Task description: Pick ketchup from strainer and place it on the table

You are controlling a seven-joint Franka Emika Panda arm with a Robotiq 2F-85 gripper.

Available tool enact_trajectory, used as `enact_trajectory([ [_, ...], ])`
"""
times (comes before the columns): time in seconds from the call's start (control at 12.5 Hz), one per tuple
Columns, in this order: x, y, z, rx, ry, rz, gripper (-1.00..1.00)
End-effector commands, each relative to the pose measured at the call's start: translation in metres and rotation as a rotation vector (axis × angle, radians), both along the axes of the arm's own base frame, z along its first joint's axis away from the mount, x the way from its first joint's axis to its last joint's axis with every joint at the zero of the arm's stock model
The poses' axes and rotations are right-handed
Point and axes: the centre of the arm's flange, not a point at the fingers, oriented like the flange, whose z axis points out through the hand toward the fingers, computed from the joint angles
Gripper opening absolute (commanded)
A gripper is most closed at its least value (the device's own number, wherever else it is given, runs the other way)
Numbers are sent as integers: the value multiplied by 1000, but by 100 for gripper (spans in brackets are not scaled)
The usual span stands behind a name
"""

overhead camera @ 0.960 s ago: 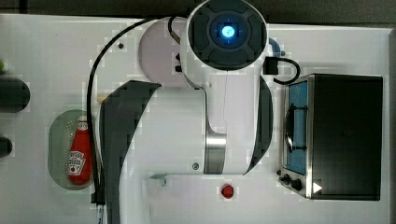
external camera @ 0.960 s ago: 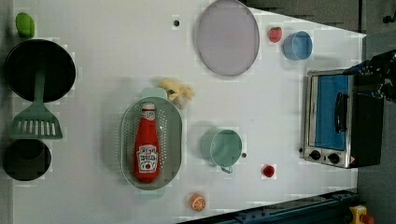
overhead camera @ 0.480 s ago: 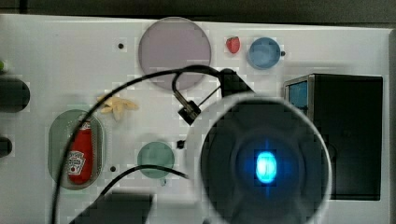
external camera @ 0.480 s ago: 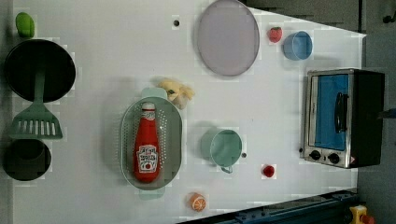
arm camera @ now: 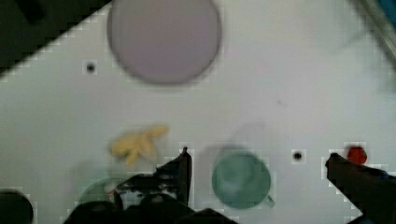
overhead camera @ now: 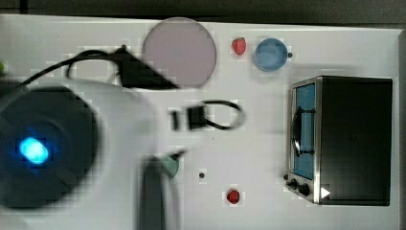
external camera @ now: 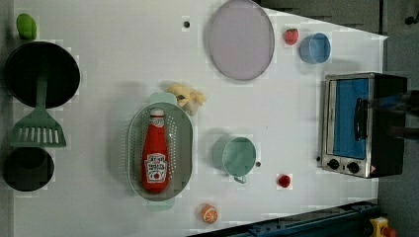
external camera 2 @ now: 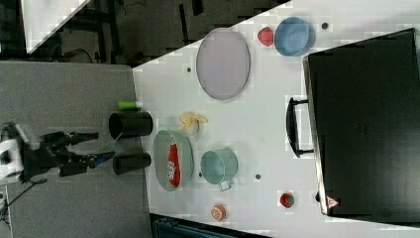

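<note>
Ketchup [external camera: 156, 157] lies flat in the strainer [external camera: 134, 148], cap pointing toward the yellow banana-like toy [external camera: 187, 96] just past the strainer's rim, and nothing is touching it. The strainer sits on the white desk [external camera: 113, 64], with a green cup [external camera: 238, 156] just beside it on the left view's right, a grey plate [external camera: 240, 39] farther off, and a toaster oven [external camera: 353, 123] well apart at the desk's far side.

My read is that this is the very first step: the reach toward the bottle has not got there, and no grasp has been made. The next move calls for bringing the tool over the strainer, lining the 2 fingers across the bottle's narrow width, and coming down into the basket without catching its rim.

In the right view the arm sits out past the desk's edge, off the right view's left, with the tool [external camera 2: 94, 148] aimed toward the desk and standing apart from the strainer. In the wrist view the tool [arm camera: 259, 163] is spread wide, fingers [arm camera: 183, 167] far apart and holding nothing, with the cup seen between them below.
</note>
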Motion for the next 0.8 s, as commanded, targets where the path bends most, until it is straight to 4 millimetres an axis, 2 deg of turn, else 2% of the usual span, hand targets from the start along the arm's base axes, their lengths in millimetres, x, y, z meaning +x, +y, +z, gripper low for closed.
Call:
enact_trajectory([
  [0.08,-11,80,-53,-20,113,114,100],
  [0.48,-49,187,-105,-27,181,336,100],
  [0.64,-65,219,-136,-10,183,407,100],
  [0.8,-76,241,-171,25,154,453,100],
])
